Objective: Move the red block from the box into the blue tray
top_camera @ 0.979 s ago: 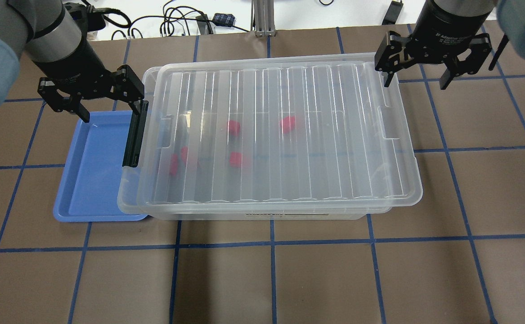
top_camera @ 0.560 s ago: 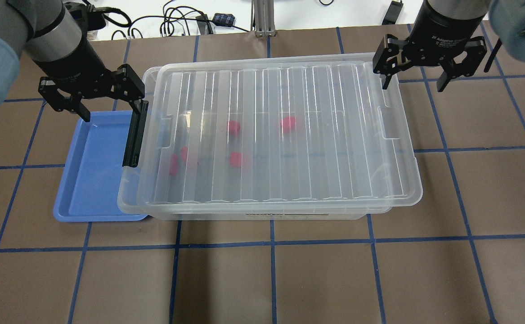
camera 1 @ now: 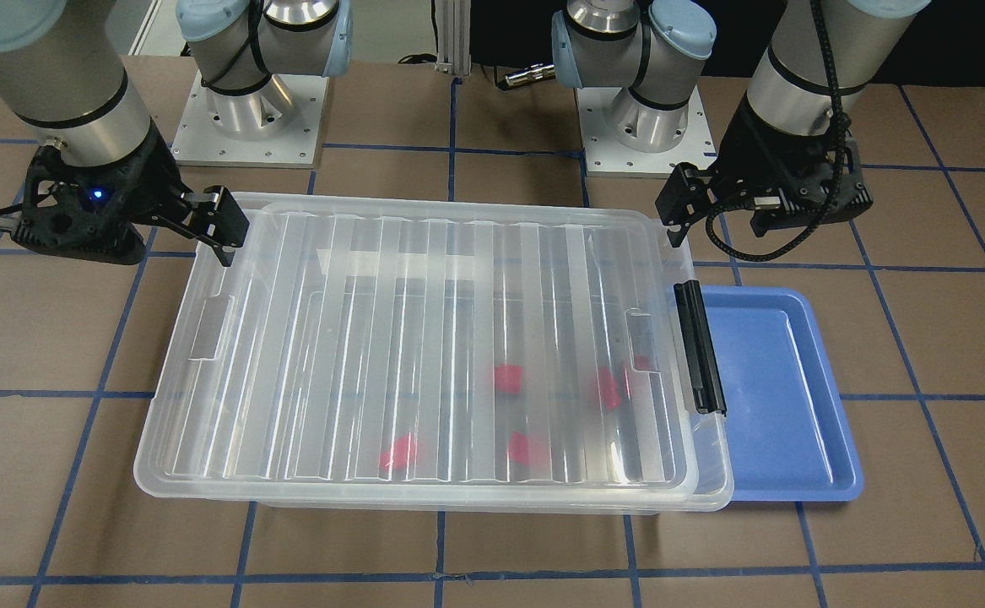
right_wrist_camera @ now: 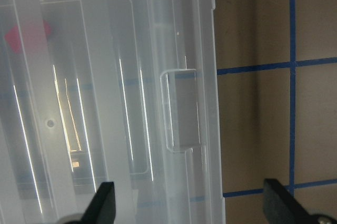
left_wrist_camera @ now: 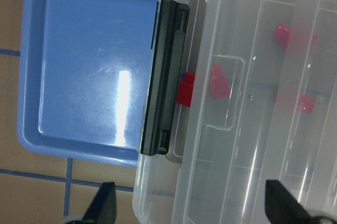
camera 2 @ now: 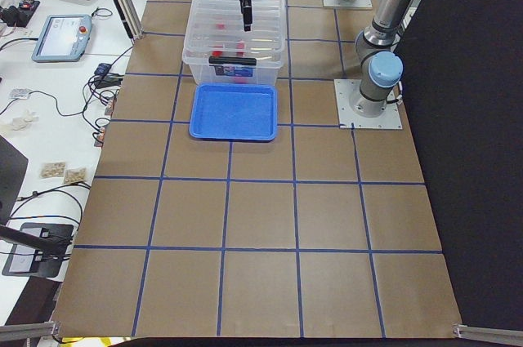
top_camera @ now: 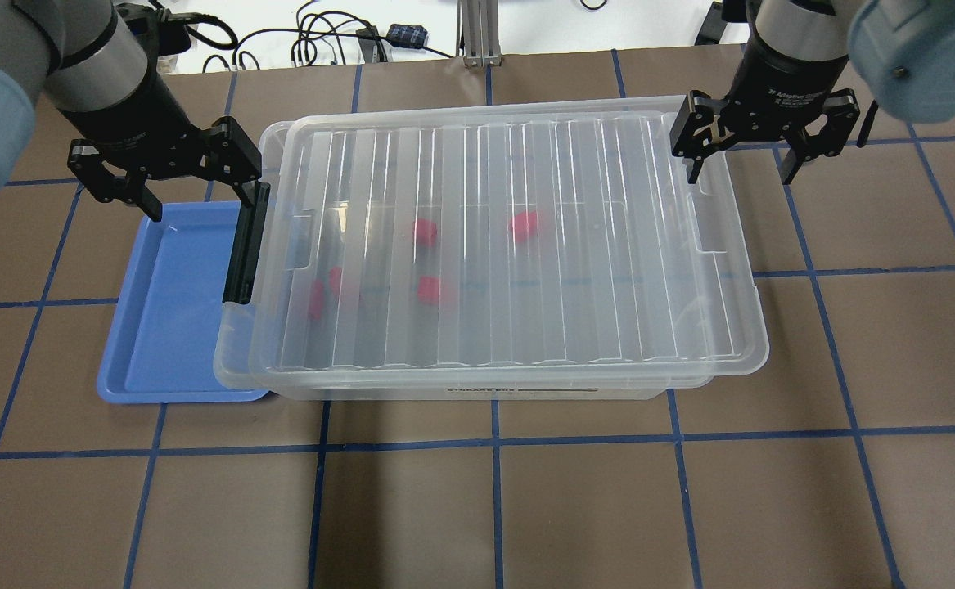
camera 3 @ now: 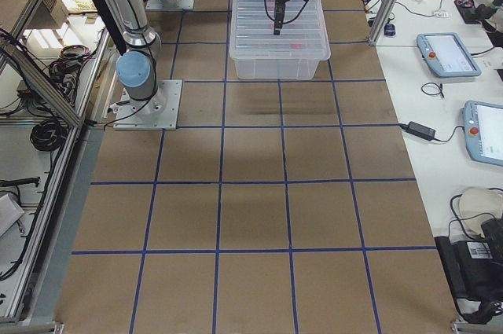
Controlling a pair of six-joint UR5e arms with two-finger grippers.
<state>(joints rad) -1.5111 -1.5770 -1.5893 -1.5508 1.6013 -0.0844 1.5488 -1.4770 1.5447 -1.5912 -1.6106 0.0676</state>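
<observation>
The box [top_camera: 714,270] stands mid-table with its ribbed clear lid on. Several red blocks show blurred through the lid, among them one [top_camera: 425,231] near the middle and one [top_camera: 524,226] to its right. The blue tray [top_camera: 170,311] lies at the box's left end, its right edge tucked under the box beside the black latch bar [top_camera: 245,245]. My left gripper [top_camera: 207,204] hangs open over the tray's far end, one finger at the top of the latch. My right gripper [top_camera: 741,176] is open astride the box's far right rim. Both hold nothing.
Cables and small devices [top_camera: 338,41] lie on the white bench past the table's far edge, next to an aluminium post [top_camera: 477,33]. The two arm bases [camera 1: 247,127] sit behind the box. Brown table with blue grid lines spreads in front.
My right gripper has come down a little, still over the box's far right rim. The left gripper, box, tray and blocks have not moved.
</observation>
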